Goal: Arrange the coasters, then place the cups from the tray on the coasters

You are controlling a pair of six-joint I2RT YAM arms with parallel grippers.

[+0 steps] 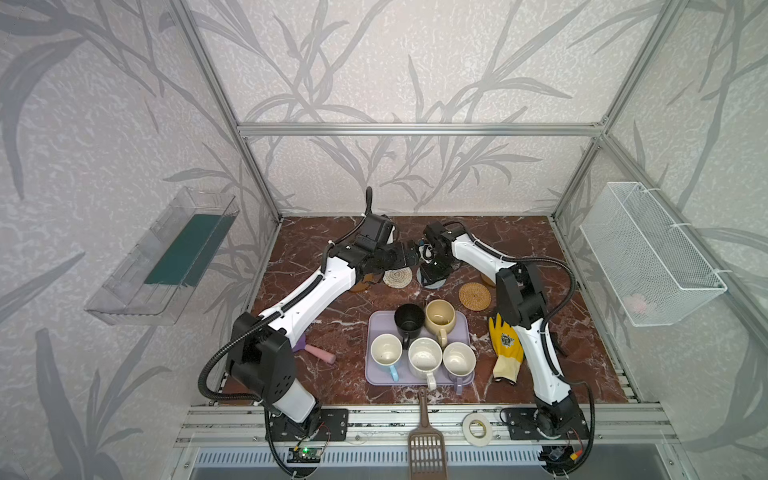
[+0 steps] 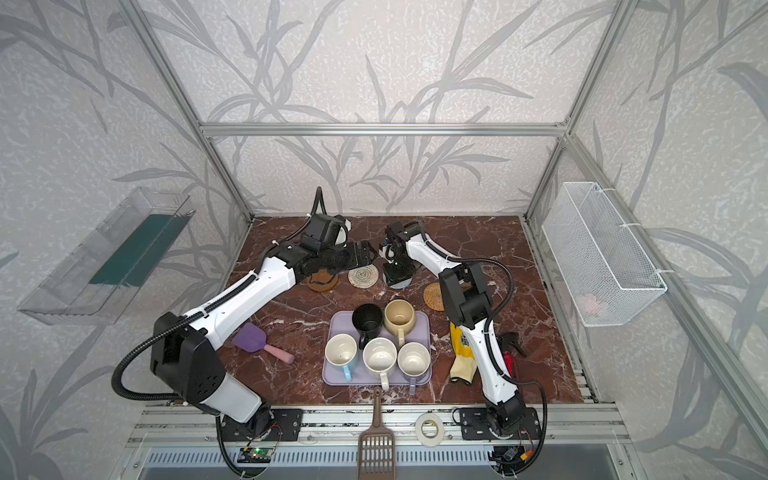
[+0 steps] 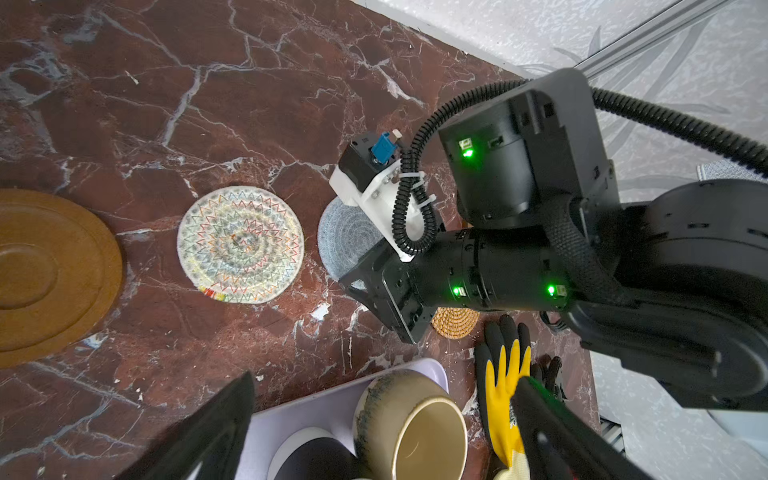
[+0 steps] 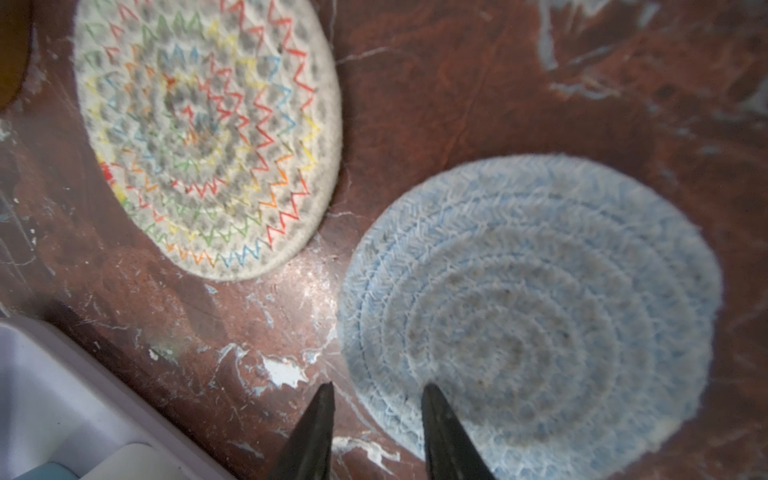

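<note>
The coasters lie in a row across the middle of both top views, just above the tray (image 1: 379, 326). I think the row is there so each of the five cups (image 1: 424, 359) gets its own spot. From left to right I see a brown coaster (image 2: 322, 280), a cream coaster (image 1: 397, 277), a blue coaster (image 4: 528, 311) and a tan coaster (image 1: 474, 296). They lie apart and do not touch. I can make out only four for sure, because the arms hide some of the table.

The right gripper (image 4: 379, 386) points down at the blue coaster. Its two fingers are a little way apart, at the bottom of the right wrist picture. One is over the coaster's edge and the other is over the bare table. The coaster lies flat and nothing squeezes it. My guess is that the gripper is there to set this coaster in line.

The left gripper (image 3: 384, 378) is open wide and holds nothing. It hangs near the cream coaster, likely just waiting.

All the cups sit on the tray, in the lower middle of the top views. The black cup (image 1: 409, 318) and the yellow cup (image 1: 439, 318) are at the back. No cup is on a coaster yet.
</note>
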